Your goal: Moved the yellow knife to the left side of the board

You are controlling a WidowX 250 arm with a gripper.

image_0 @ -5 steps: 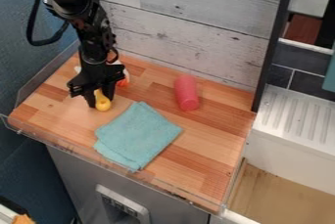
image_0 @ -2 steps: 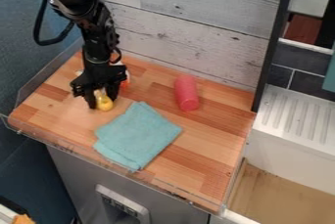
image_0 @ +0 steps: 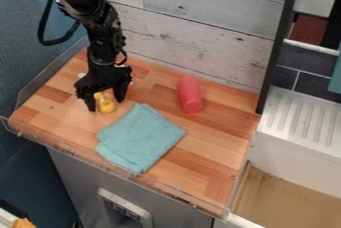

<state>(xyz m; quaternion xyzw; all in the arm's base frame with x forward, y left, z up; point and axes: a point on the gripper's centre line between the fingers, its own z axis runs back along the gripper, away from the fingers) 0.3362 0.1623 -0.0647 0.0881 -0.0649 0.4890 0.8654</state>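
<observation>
wooden board (image_0: 206, 157); black hand (image_0: 106, 104) spread wide, yellow knife (image_0: 106, 107) between its fingers.

The board (image_0: 208, 147) is presenting striped wood with a smooth, satin finish. Its rim (image_0: 45, 78) is showing clear, glossy plastic. The towel (image_0: 140, 138) is displaying soft, matt cloth. The yellow knife (image_0: 106, 106) is reflecting light like glossy plastic. The red cylinder (image_0: 190, 95) is exhibiting a smooth, low-sheen surface. The wall (image_0: 193, 40) is presenting matt, weathered-looking wood planks.
</observation>
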